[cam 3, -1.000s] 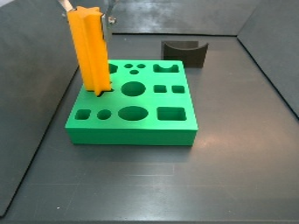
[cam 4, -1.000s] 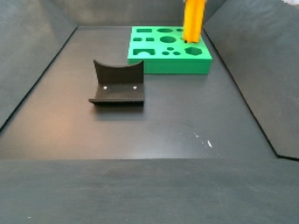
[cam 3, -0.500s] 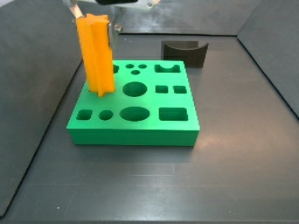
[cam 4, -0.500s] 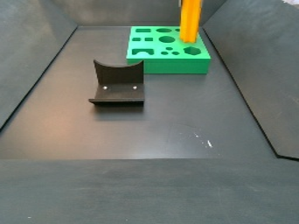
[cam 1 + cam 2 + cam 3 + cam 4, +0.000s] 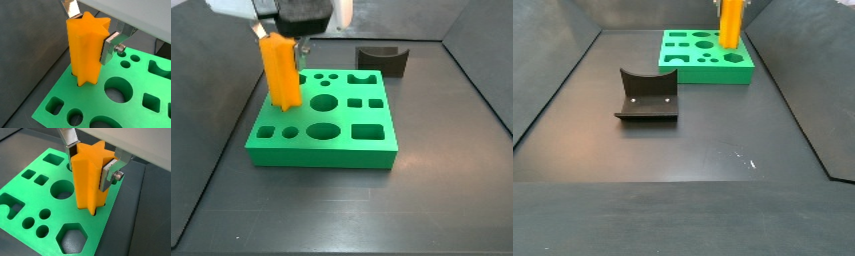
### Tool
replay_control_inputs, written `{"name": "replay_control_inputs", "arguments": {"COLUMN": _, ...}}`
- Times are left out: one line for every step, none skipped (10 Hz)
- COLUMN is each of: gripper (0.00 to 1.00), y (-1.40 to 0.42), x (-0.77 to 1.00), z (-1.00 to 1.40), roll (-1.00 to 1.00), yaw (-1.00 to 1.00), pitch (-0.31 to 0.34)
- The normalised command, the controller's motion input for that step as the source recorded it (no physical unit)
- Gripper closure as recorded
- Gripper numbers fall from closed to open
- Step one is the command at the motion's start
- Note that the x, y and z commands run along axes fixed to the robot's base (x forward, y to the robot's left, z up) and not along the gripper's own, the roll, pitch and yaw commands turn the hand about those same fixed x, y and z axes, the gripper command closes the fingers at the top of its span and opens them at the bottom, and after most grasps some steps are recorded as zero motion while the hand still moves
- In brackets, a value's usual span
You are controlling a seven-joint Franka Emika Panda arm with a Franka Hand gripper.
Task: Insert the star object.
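The star object [image 5: 279, 72] stood upright at the left edge of the green block [image 5: 322, 146], its lower end in a hole there, and the gripper [image 5: 281, 36] pinched its top from above. In both wrist views the silver fingers [image 5: 111, 44] [image 5: 112, 171] pressed against opposite sides of the orange prism [image 5: 87, 50] [image 5: 91, 175]. Right of it, the block showed round, square and hexagonal holes. Farther right and behind sat the dark fixture [image 5: 382, 59], well apart. In a side view the fixture [image 5: 647, 95] stood on the floor, the block [image 5: 707, 57] behind it.
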Motion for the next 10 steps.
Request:
{"name": "replay_control_inputs", "arguments": {"gripper": 1.00, "y": 0.00, "x": 0.05, "z": -0.35, "roll": 0.02, "yaw": 0.00, "pitch": 0.000}}
{"name": "replay_control_inputs", "arguments": {"gripper": 1.00, "y": 0.00, "x": 0.02, "z": -0.33, "roll": 0.00, "yaw": 0.00, "pitch": 0.000}}
{"name": "replay_control_inputs", "arguments": {"gripper": 1.00, "y": 0.00, "x": 0.02, "z": -0.36, "roll": 0.00, "yaw": 0.00, "pitch": -0.004}}
{"name": "replay_control_inputs", "arguments": {"gripper": 1.00, "y": 0.00, "x": 0.06, "z": -0.34, "roll": 0.00, "yaw": 0.00, "pitch": 0.000}}
{"name": "replay_control_inputs", "arguments": {"gripper": 1.00, "y": 0.00, "x": 0.02, "z": -0.30, "roll": 0.00, "yaw": 0.00, "pitch": 0.000}}
{"name": "replay_control_inputs", "arguments": {"gripper": 1.00, "y": 0.00, "x": 0.01, "z": -0.23, "roll": 0.00, "yaw": 0.00, "pitch": 0.000}}
{"name": "replay_control_inputs", "arguments": {"gripper": 1.00, "y": 0.00, "x": 0.00, "z": -0.19, "roll": 0.00, "yaw": 0.00, "pitch": 0.000}}
{"name": "replay_control_inputs", "arguments": {"gripper": 1.00, "y": 0.00, "x": 0.00, "z": -0.15, "roll": 0.00, "yaw": -0.01, "pitch": -0.024}}
{"name": "replay_control_inputs", "arguments": {"gripper": 1.00, "y": 0.00, "x": 0.00, "z": 0.00, "roll": -0.01, "yaw": 0.00, "pitch": 0.000}}
{"name": "replay_control_inputs", "arguments": {"gripper": 1.00, "y": 0.00, "x": 0.00, "z": 0.00, "roll": 0.00, "yaw": 0.00, "pitch": 0.000}}
